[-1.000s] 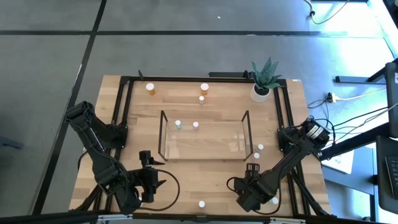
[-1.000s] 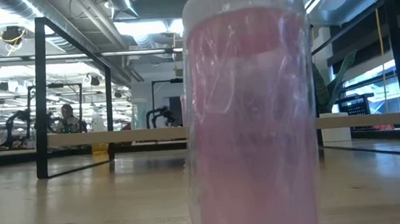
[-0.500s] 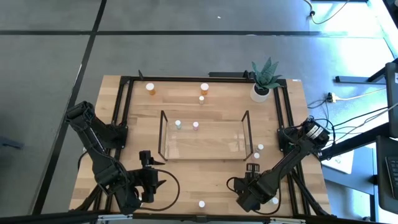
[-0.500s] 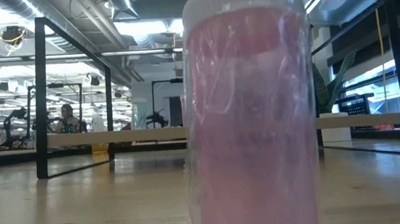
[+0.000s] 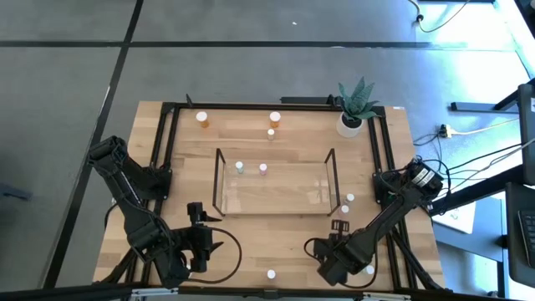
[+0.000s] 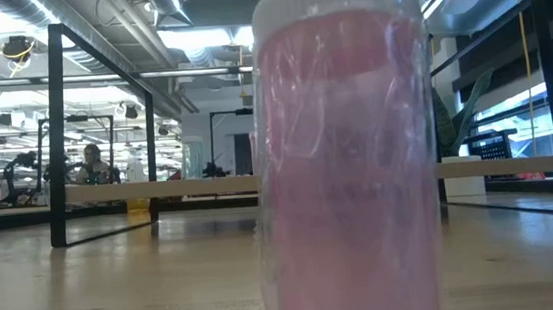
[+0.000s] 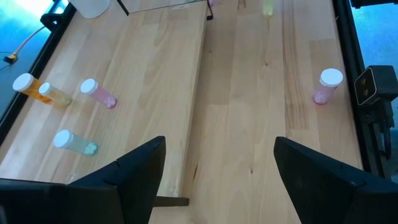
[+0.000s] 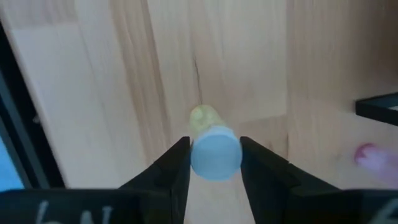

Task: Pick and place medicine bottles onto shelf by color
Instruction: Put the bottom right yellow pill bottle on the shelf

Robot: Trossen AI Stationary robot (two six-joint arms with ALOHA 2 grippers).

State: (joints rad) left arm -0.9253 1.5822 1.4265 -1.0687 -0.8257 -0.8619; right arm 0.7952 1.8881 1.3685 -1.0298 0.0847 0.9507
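Near the shelf's right front corner, the right gripper pinches a greenish bottle; left gripper waits, fingers spread.

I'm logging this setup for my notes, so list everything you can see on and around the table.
shelf: one, clear, black ends, table centre
bottles on shelf: two, greenish and pink, far edge
orange bottles: two, far side
small capped bottles: several, colours unclear, right of shelf
pink bottle: one, near edge, against low camera
plant: one, green, white pot, far right
person: one, room behind
left gripper: open, empty, near left
right gripper: near right, shut on yellowish bottle
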